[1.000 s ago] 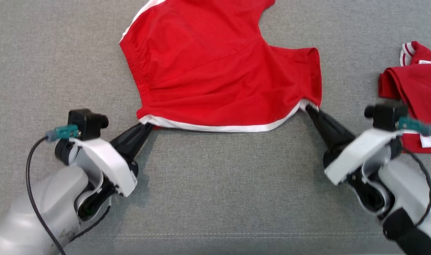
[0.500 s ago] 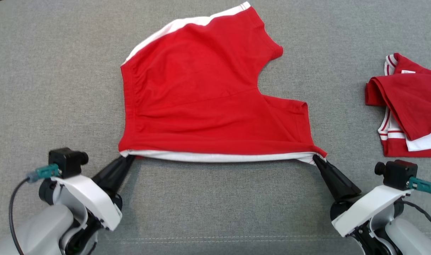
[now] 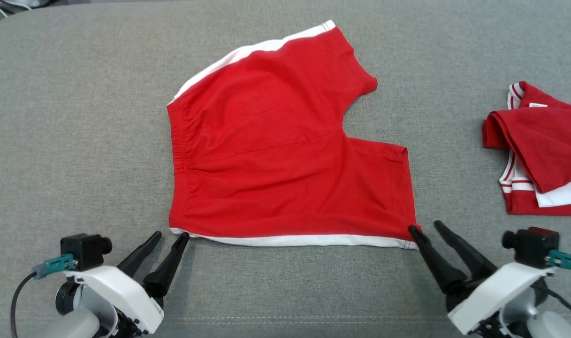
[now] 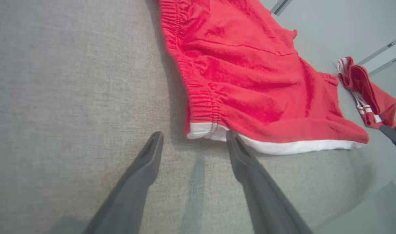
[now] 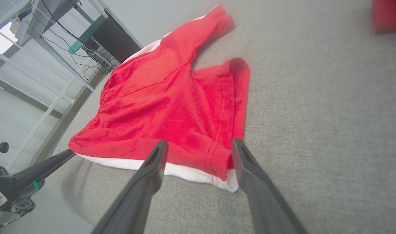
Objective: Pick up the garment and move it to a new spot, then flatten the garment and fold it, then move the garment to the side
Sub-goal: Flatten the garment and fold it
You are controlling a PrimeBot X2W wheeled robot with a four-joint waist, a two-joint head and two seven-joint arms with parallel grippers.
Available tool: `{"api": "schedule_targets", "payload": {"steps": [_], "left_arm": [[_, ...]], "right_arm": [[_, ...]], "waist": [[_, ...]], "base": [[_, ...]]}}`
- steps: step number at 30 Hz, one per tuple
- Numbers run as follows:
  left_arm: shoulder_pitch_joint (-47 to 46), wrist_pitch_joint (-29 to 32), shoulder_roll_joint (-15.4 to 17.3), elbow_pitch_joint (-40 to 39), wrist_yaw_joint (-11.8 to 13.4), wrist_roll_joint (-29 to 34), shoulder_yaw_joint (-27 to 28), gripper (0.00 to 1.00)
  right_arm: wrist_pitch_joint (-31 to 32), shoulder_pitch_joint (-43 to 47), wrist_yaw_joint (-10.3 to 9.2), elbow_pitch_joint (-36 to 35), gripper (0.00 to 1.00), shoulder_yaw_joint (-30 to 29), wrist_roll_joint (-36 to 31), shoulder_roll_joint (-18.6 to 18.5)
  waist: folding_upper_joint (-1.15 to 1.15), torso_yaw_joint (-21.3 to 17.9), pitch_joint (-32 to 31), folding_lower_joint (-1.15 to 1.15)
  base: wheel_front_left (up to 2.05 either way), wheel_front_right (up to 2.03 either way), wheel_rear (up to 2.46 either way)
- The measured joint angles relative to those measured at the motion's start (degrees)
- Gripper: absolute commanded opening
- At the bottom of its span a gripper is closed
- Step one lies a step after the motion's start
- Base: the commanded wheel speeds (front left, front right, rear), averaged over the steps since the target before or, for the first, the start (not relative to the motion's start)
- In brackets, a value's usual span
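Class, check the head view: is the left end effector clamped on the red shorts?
No; the left end effector has its fingers apart, and the red shorts lie flat on the grey surface.

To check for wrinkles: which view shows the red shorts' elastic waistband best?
Head view: the whole waistband shows along the red shorts' left edge. Left wrist view: near, but cut off at the top. Right wrist view: far and small.

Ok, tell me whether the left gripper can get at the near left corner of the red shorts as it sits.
Probably yes. The left gripper is open, one fingertip right at the white-trimmed corner of the red shorts, and nothing lies between them.
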Motion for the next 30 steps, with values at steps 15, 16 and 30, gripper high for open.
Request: {"api": "schedule_targets", "payload": {"steps": [15,16,30], "left_arm": [[9.4,-0.7,-6.8,-17.0,13.3,25.2,35.7,1.00],[9.4,-0.7,-7.7,-17.3,13.8,27.0,37.0,1.00],[18.1,-0.9,-19.0,-10.0,7.9,46.5,50.8,1.00]], "right_arm": [[-3.7,0.3,0.00,-7.2,1.00,-19.2,-22.2,3.2],[-4.7,-0.7,0.00,-7.1,1.00,-19.3,-24.3,3.5],[-14.1,1.0,0.00,3.4,1.00,-21.5,-35.7,8.5]], "waist": [[0.00,2.5,-6.5,0.00],[0.00,2.4,-6.9,0.00],[0.00,2.1,-11.7,0.00]], "base": [[0.00,0.00,0.00],[0.00,0.00,0.00],[0.00,0.00,0.00]]}}
